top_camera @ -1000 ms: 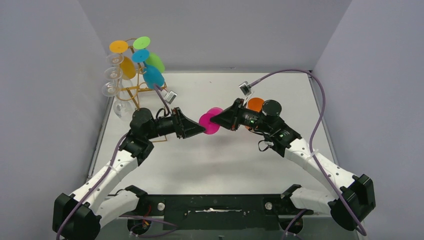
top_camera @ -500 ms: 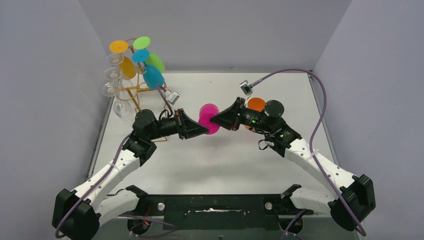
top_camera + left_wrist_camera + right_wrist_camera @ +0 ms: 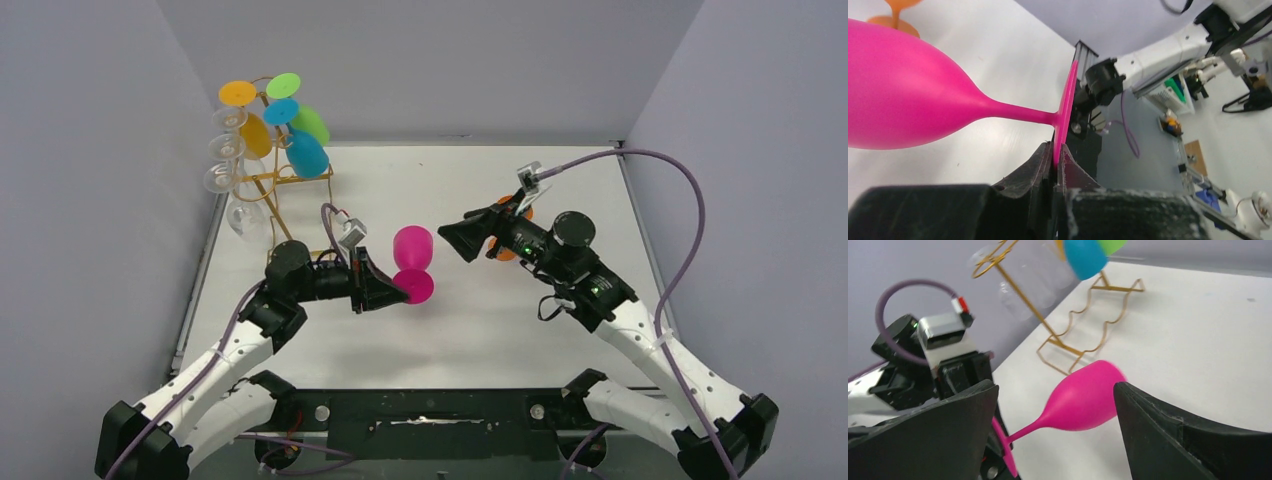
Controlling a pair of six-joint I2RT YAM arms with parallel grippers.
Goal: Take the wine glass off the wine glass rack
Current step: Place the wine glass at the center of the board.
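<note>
The pink wine glass (image 3: 412, 248) is off the rack and hangs tilted over the middle of the table. My left gripper (image 3: 405, 293) is shut on the rim of its foot disc (image 3: 1066, 107), with the bowl (image 3: 903, 95) pointing away from it. My right gripper (image 3: 448, 240) stands open just right of the bowl, apart from it. In the right wrist view the glass (image 3: 1080, 400) shows between the spread fingers (image 3: 1148, 425) without touching them. The gold wire wine glass rack (image 3: 265, 180) stands at the far left corner.
On the rack hang a teal glass (image 3: 307, 153), a green one (image 3: 312, 123), a yellow one (image 3: 255, 133) and clear ones (image 3: 225, 150). An orange glass (image 3: 895, 12) stands on the table behind my right arm. Grey walls enclose three sides.
My right gripper has let go of the pink glass, opened wide and drawn back to the right. My left gripper has closed on the glass's foot and carried it toward the near side.
</note>
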